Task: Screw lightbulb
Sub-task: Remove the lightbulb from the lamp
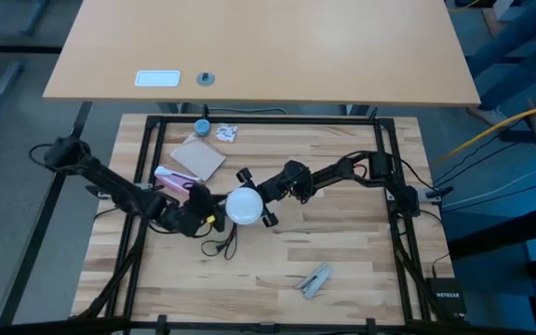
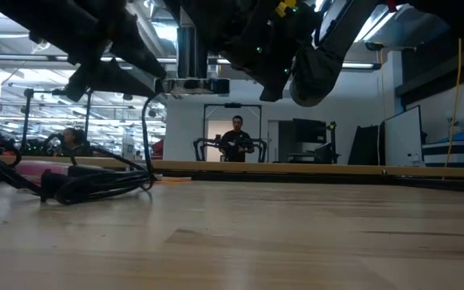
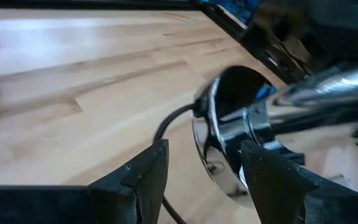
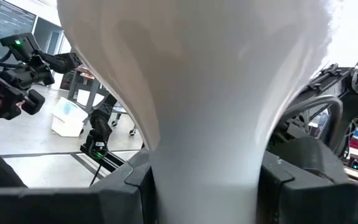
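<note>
The frosted-white lightbulb (image 1: pixel 243 206) hangs above the middle of the wooden table (image 1: pixel 342 251), and my right gripper (image 1: pixel 257 197), reaching in from the right, is shut on it. In the right wrist view the bulb (image 4: pixel 197 74) fills the picture and widens away from the fingers. Right beside the bulb on its left, my left gripper (image 1: pixel 209 216) is part open at a shiny silver disc (image 3: pixel 219 143). The disc has a chrome stem (image 3: pixel 316 99) and a black cord (image 3: pixel 173 121). It is off the table, and its cord (image 2: pixel 146 137) hangs down onto the boards. My left gripper has the silver disc's lower rim (image 3: pixel 229 183) beyond its two parted fingers, with the disc edge-on to them. The disc is lifted clear and its cord trails slack. My right gripper pinches the lightbulb's narrow neck (image 4: pixel 204 180) between its two fingers, one on each side. The fingers come roughly level from the table's right, and the globe sticks out beyond them toward the left gripper. The bulb is clear of the table.
At the far left lie a pink object (image 1: pixel 168 176), a brown pad (image 1: pixel 199 158), a small blue cap (image 1: pixel 201 126) and a white packet (image 1: pixel 227 133). A grey clip (image 1: pixel 314 279) lies near the front. The cord's loop (image 1: pixel 220 246) rests below the grippers. A person (image 2: pixel 236 138) stands in the room behind.
</note>
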Robot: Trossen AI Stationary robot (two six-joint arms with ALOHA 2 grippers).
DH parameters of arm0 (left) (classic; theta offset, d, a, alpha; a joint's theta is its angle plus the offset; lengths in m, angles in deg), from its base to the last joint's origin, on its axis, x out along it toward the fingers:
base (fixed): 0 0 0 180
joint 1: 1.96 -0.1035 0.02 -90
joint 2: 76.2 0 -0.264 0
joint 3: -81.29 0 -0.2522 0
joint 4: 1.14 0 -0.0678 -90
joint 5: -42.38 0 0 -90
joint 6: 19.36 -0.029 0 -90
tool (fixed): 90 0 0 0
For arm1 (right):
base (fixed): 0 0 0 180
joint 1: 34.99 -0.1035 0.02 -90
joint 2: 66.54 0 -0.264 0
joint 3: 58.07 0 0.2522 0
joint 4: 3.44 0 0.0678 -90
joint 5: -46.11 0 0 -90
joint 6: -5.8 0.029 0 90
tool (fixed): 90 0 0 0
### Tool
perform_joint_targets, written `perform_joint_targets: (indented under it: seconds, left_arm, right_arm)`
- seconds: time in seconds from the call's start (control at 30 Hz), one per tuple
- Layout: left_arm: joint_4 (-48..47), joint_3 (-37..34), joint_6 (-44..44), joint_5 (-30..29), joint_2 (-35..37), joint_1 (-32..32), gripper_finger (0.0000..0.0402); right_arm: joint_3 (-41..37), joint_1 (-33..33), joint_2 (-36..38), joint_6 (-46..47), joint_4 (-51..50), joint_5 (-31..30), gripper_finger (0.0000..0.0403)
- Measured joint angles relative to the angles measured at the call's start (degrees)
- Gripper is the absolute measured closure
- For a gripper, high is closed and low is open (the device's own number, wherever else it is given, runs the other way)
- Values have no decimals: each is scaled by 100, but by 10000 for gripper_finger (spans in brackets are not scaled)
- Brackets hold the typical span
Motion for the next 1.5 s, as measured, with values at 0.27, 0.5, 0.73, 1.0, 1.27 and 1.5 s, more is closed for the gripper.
perform_joint_targets:
  seconds: [0.27,0.5,0.73,1.0,1.27,1.5]
  left_arm:
    - [242,2,-414,3,0,-426,210]
    - [841,2,-1163,-11,-3,-777,210]
    - [910,2,-1484,-4,26,-978,210]
    - [742,0,-1396,502,685,-133,210]
    - [733,0,-432,818,572,1075,210]
    - [1341,0,654,705,-501,1233,210]
  right_arm:
    - [0,-65,0,2,-25,146,237]
    - [0,-90,2,14,2,293,237]
    - [0,-80,2,140,26,250,237]
    - [2,-76,2,146,31,18,237]
    - [2,-74,2,149,161,-102,237]
    - [2,-74,4,149,159,-231,237]
